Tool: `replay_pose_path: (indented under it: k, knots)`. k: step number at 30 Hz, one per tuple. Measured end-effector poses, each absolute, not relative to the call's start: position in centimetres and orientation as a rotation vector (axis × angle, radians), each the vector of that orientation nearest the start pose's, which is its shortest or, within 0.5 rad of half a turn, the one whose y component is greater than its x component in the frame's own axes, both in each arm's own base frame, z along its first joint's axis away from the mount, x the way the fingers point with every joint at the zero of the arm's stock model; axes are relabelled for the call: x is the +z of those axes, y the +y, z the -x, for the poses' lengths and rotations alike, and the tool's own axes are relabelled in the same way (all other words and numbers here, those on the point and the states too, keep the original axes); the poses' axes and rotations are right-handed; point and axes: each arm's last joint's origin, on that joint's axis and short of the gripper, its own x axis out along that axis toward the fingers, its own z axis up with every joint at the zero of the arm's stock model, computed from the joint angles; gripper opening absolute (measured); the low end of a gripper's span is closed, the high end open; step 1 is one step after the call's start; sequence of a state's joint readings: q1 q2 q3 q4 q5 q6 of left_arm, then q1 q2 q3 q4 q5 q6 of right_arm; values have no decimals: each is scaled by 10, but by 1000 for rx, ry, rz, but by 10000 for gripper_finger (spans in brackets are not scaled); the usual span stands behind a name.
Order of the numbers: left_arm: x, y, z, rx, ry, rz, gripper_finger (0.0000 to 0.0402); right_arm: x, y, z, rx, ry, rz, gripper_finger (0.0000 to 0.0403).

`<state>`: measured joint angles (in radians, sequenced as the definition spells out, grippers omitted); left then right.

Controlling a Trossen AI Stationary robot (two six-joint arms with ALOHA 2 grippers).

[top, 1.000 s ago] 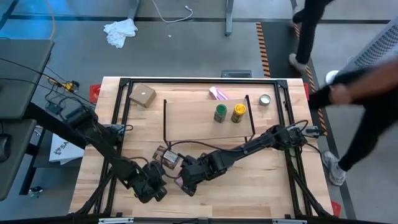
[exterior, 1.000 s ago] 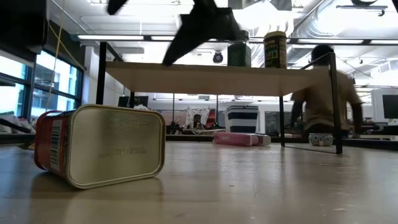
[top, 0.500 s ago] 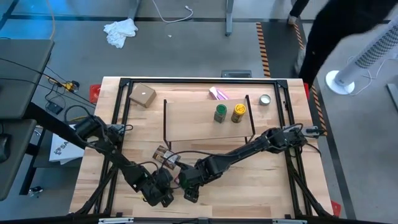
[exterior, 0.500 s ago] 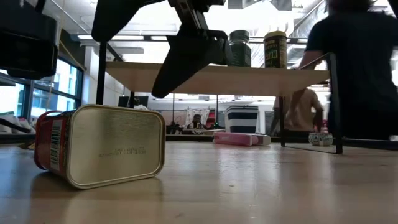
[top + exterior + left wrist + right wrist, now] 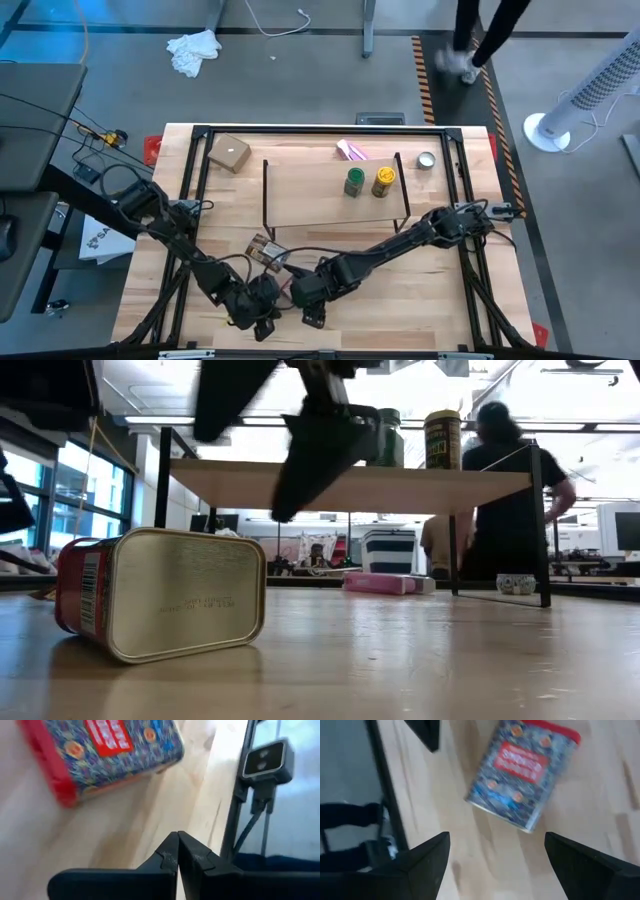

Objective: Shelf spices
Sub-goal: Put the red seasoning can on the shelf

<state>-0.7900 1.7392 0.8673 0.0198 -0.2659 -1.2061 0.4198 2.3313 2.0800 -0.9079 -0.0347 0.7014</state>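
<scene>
The red boxy tin (image 5: 286,289) lies on its side on the table near the near edge; its patterned face shows in both wrist views (image 5: 105,755) (image 5: 525,775) and its pale bottom in the low view (image 5: 160,595). My left gripper (image 5: 262,325) (image 5: 177,855) is shut, just left of the tin. My right gripper (image 5: 312,315) (image 5: 495,865) is open, just right of it and raised off the table. The green-lidded jar (image 5: 354,181) and yellow jar (image 5: 384,180) stand on the shelf (image 5: 320,195). The orange-brown packet (image 5: 265,250) lies flat in front of the shelf.
A cardboard box (image 5: 229,152), a pink packet (image 5: 351,150) and a small silver tin (image 5: 426,160) sit behind the shelf near the far edge. A black frame (image 5: 190,200) rims the table. A person (image 5: 505,510) moves in the room beyond. Bare wood lies right of the grippers.
Both grippers have moved toward the table's near edge, the left one also toward the right, ending either side of the red tin. The tin has stayed where it was. A person has walked past beyond the far right of the table.
</scene>
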Motion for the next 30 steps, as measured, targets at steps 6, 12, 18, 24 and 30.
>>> replay_pose_path:
  k: [6, 12, 18, 24, 30]
  knots:
    - [141, -228, -250, 105, 814, 712, 0, 229, 189, -433, -169, 1206, -276, 321]
    - [138, -230, -266, 121, 794, 678, 0, 263, 173, -416, -348, 1123, -218, 321]
    - [136, -236, -285, 133, 774, 683, 0, 275, 165, -409, -441, 1100, -261, 321]
    - [135, -231, -311, 135, 762, 676, 0, 275, 171, -406, -452, 1091, -266, 321]
    - [174, -227, -308, -35, 775, 592, 0, 276, 184, -397, -417, 1112, -226, 321]
